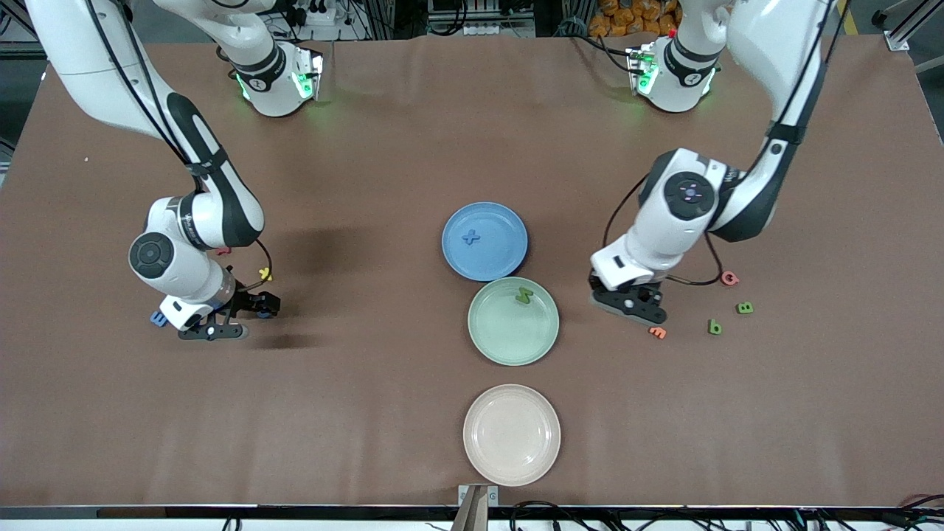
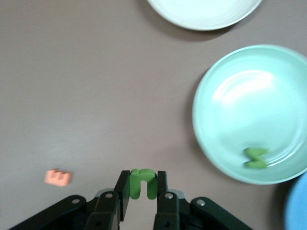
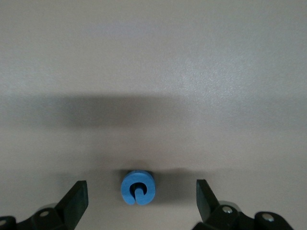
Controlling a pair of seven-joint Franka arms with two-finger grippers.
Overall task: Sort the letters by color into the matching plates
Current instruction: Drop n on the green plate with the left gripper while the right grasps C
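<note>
My left gripper (image 1: 636,308) (image 2: 142,178) is shut on a green letter (image 2: 136,188), held above the table between the mint green plate (image 1: 494,339) (image 2: 225,72) and an orange letter (image 1: 657,332) (image 2: 58,177). That plate holds one green letter (image 1: 523,296) (image 2: 256,157). The blue plate (image 1: 501,258) holds a blue cross-shaped letter (image 1: 470,237). My right gripper (image 1: 259,308) (image 3: 140,189) is open, low over the table, with a round blue letter (image 3: 138,187) lying between its fingers. Two green letters (image 1: 745,307) (image 1: 714,327) lie toward the left arm's end.
A cream-white plate (image 1: 511,434) (image 2: 206,12) sits nearest the front camera. A pink letter (image 1: 729,278) lies near the left arm. By the right arm lie a yellow letter (image 1: 265,274), a red letter (image 1: 223,251) and another blue letter (image 1: 158,318).
</note>
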